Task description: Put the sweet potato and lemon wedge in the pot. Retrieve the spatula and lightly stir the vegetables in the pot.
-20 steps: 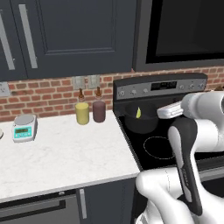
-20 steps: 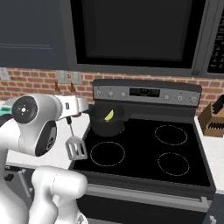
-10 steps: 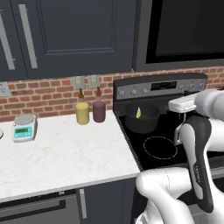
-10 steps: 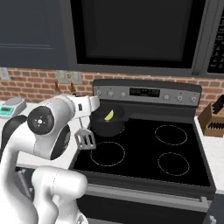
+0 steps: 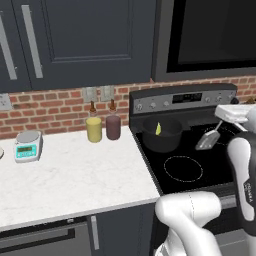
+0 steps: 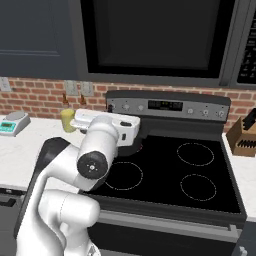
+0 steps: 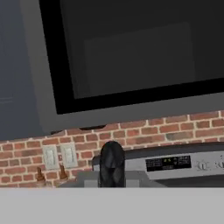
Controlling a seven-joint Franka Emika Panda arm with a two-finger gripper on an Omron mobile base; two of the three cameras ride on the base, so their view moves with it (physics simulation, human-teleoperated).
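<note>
Now the pot (image 5: 161,134) sits on the stove's (image 5: 200,165) back-left burner, and every place here is told from it. Inside it, near the middle, the lemon wedge (image 5: 158,129) stands on end; the sweet potato cannot be made out, so whether it lies in the pot I cannot tell. Just to the right of the pot, above the glass top, hangs the slotted head of the spatula (image 5: 207,140), tilted down toward the pot. Its dark handle runs up into the gripper (image 5: 223,125), whose jaws are clenched on it. To the pot's left, on the counter, stand a yellow jar (image 5: 93,129) and a maroon jar (image 5: 113,127). The stirring step seems in hand: next the head must swing over the rim, dip inside and sweep gently.
</note>
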